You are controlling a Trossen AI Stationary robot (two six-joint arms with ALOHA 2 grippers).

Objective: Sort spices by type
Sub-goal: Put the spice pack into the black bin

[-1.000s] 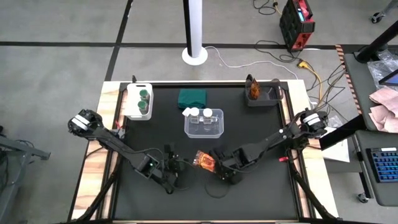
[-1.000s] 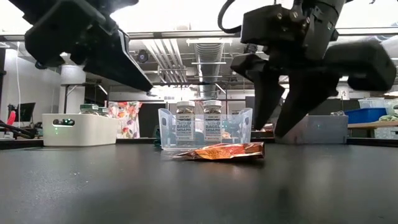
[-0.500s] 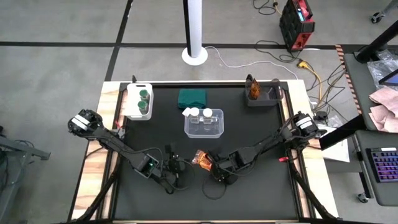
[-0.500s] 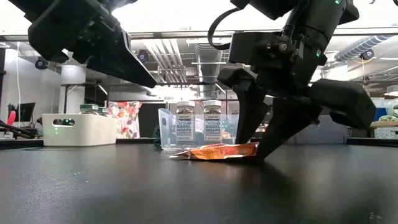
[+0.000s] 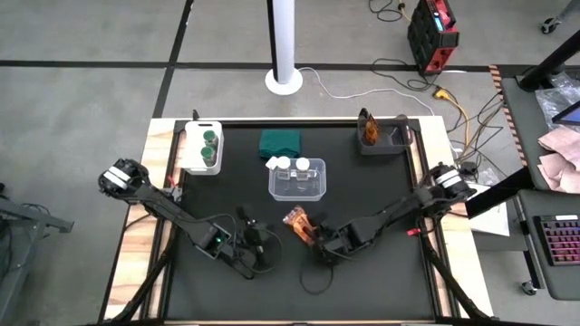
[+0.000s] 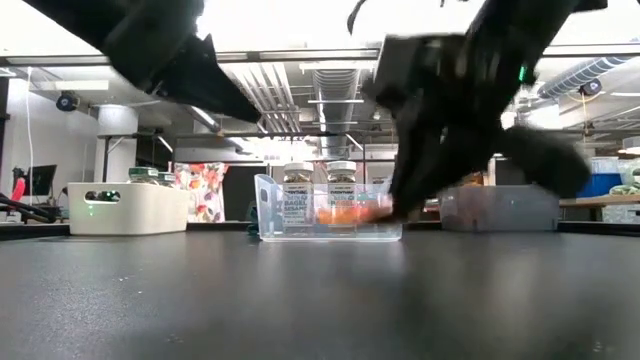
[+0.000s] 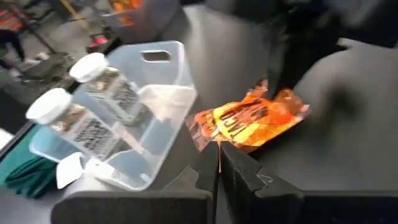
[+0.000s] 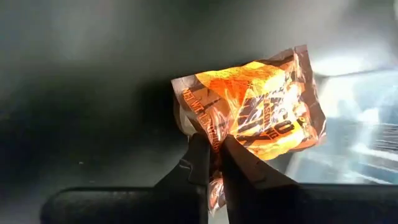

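Observation:
An orange-red spice packet (image 8: 255, 115) is held by my shut right gripper (image 8: 213, 146) near the table's middle (image 5: 311, 237). In the low view the packet (image 6: 345, 213) shows blurred above the tabletop. My left gripper (image 5: 265, 246) waits just left of it, shut and holding nothing (image 7: 219, 158). Two white-lidded jars (image 7: 93, 99) stand upright in a clear bin (image 5: 296, 186). Two green-lidded jars (image 5: 209, 143) stand in a white bin (image 5: 192, 154) at the far left. Another orange packet (image 5: 369, 131) stands in a dark bin (image 5: 391, 143) at the far right. My right gripper pinches the packet's crinkled near edge (image 8: 214, 138) between its two fingers. The fingers come slanting down from the table's right side. The rest of the packet sticks out beyond the fingertips, tipped up and clear of the table.
A dark green folded cloth (image 5: 279, 141) lies behind the clear bin. The black mat (image 5: 381, 281) shows bare in front of both arms. The clear bin stands just beyond the held packet.
My right gripper sank onto the packet lying flat on the table, turned, and shut on its near edge. The packet now stands lifted clear of the table and tipped up, closer to the clear bin. My left gripper's wrist has turned a little in place.

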